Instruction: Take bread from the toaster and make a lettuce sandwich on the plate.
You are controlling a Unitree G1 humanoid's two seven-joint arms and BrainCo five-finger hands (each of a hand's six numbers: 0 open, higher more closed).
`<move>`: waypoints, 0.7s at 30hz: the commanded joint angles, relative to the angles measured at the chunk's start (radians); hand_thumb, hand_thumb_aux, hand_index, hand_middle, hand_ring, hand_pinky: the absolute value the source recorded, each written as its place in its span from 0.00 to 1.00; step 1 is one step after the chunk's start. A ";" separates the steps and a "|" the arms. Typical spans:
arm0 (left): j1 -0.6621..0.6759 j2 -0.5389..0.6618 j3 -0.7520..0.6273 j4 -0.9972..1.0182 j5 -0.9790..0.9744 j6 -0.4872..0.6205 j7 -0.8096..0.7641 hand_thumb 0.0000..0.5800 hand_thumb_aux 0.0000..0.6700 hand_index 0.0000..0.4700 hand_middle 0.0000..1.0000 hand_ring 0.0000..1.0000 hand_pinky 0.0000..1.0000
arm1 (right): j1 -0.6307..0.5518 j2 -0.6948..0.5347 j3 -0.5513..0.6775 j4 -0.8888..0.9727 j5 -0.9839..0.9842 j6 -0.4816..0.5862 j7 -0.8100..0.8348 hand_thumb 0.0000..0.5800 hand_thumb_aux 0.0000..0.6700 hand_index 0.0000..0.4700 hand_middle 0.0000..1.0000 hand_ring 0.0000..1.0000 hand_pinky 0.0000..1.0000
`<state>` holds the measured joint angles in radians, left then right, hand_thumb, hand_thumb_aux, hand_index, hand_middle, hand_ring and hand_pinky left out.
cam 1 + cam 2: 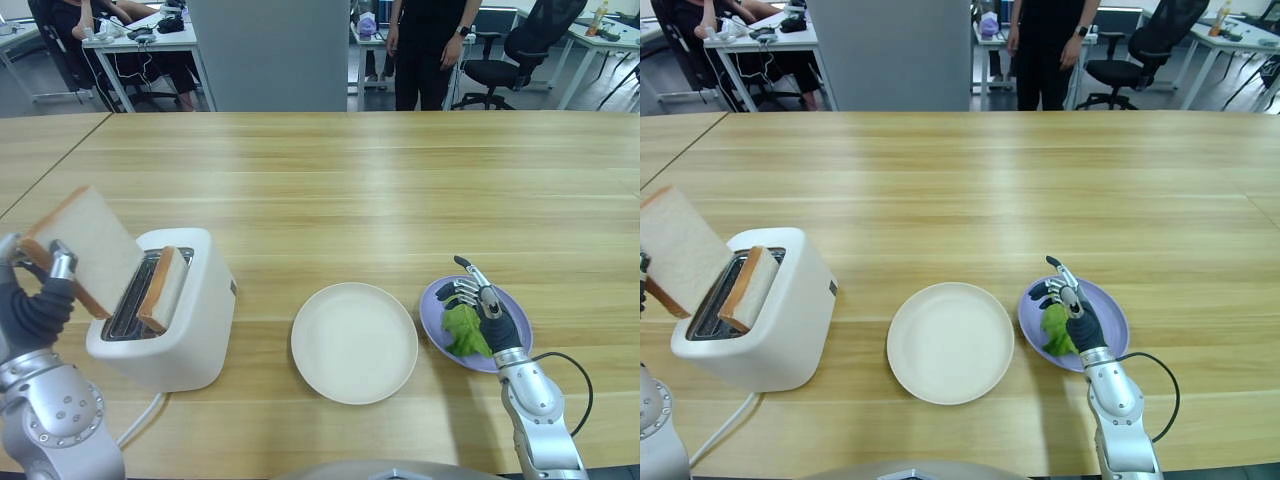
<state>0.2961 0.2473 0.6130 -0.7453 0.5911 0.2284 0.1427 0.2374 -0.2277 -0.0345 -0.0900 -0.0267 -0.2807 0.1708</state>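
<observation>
My left hand (45,292) clamps a bread slice (90,243), raised beside the toaster (185,325); right hand (491,306) lies over the lettuce (464,331), grasp unclear.

I read no text anywhere I looked, a small dark mark on the side of the toaster (190,330) too small to make out, nothing printed on the cream plate (355,385), the purple plate (520,305) or the worktop (350,170)

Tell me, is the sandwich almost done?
Not yet. One bread slice is out, held in the left hand beside the toaster; a second slice sits in its slot. The right hand is at the lettuce on the purple dish. Nothing is on the white plate yet.
</observation>
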 commanded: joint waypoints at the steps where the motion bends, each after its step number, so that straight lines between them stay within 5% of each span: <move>1: -0.028 -0.017 0.000 -0.057 -0.050 0.013 -0.023 1.00 1.00 0.98 1.00 1.00 1.00 | -0.009 0.002 0.003 0.006 -0.006 0.003 -0.001 0.00 0.00 0.00 0.48 0.48 0.48; 6: -0.066 -0.112 -0.129 -0.129 -0.213 0.064 -0.117 1.00 1.00 0.98 1.00 1.00 1.00 | -0.026 -0.002 0.003 -0.015 -0.003 0.010 0.005 0.00 0.00 0.00 0.48 0.48 0.48; 15: -0.115 -0.305 -0.554 -0.095 -0.427 0.192 -0.221 1.00 1.00 0.98 1.00 1.00 1.00 | -0.109 -0.051 0.003 -0.069 -0.029 0.069 0.028 0.00 0.00 0.00 0.46 0.46 0.46; 21: -0.037 -0.368 -0.766 0.112 -0.414 0.126 -0.150 1.00 1.00 0.98 1.00 1.00 1.00 | -0.193 -0.155 -0.017 -0.024 -0.095 0.049 0.048 0.00 0.00 0.00 0.45 0.45 0.45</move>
<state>0.2328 -0.0669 -0.1025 -0.6922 0.1770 0.3771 -0.0361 0.0561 -0.3621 -0.0392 -0.1392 -0.1010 -0.2300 0.2070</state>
